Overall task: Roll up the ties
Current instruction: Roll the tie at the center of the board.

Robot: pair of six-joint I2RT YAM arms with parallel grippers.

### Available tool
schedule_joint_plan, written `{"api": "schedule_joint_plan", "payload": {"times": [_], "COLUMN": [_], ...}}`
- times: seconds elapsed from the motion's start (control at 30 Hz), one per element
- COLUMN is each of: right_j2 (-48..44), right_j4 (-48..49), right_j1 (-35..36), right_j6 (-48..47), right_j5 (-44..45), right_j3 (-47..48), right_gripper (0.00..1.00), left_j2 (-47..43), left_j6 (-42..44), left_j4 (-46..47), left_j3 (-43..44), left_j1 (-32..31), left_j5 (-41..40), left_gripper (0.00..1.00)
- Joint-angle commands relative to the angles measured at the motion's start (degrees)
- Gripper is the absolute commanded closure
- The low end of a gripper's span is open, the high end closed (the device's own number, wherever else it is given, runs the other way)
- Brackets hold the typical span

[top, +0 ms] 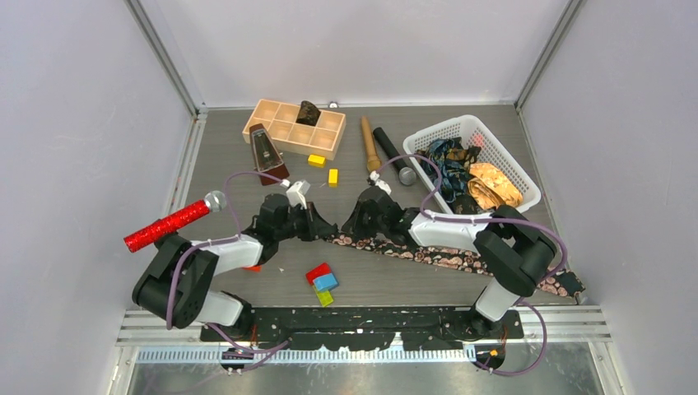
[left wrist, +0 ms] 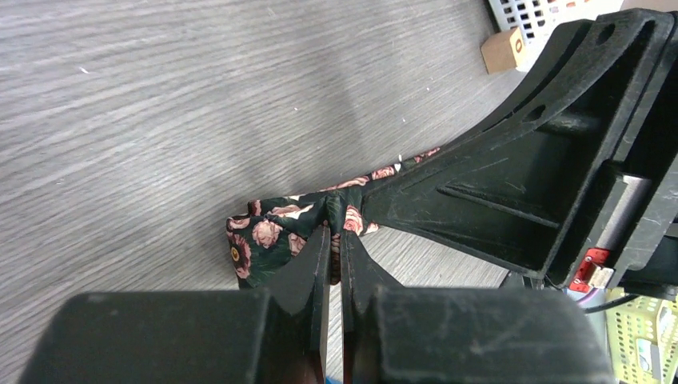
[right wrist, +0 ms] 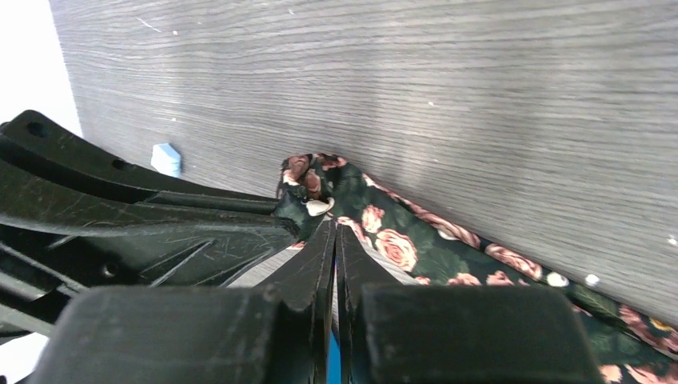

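The black rose-patterned tie (top: 449,259) lies stretched along the desk (top: 222,156), its folded end at centre. The left gripper (left wrist: 336,228) and right gripper (right wrist: 334,228) meet tip to tip there, each with jaws clenched on that fold.

Bright, even light, soft shadows; wrist foregrounds blurred

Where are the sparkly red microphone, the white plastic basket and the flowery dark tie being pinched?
Red glittery microphone (top: 167,225): top view, mid-handle.
White plastic basket (top: 509,160): top view, right wall.
Dark rose-patterned fabric tie (right wrist: 400,248): right wrist view, flat stretch.
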Motion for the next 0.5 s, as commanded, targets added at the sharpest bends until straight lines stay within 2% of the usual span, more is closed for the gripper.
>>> {"api": "schedule_joint_plan", "payload": {"times": [0.0, 0.13, 0.27, 0.37, 0.47], "right_j2": [-3.2, -4.1, -5.2, -5.6, -5.6], "right_j4": [-0.9, -1.4, -2.0, -2.2, -1.9], "right_j1": [-0.1, -0.1, -0.1, -0.1, -0.1], "right_j6": [-0.8, -0.6, -0.6, -0.6, -1.0], "right_j5": [3.7, 4.9, 6.1, 6.5, 5.8], "right_j3": [-0.9, -1.5, -1.8, -1.9, -1.7], "right_gripper": [0.91, 0.91, 0.91, 0.92, 0.92], "left_j2": [1.3, 1.9, 2.0, 2.4, 3.0], "left_j6": [0.5, 0.5, 0.5, 0.4, 0.2], "left_j4": [2.6, 2.7, 2.7, 2.7, 2.7], "left_j3": [1.7, 1.6, 1.9, 2.0, 2.0], "left_j1": [-1.5, -2.3, -2.6, -2.7, -2.8], "left_j5": [0.4, -0.1, -0.3, -0.4, -0.5], "left_gripper": [0.91, 0.72, 0.60, 0.62, 0.76]}}
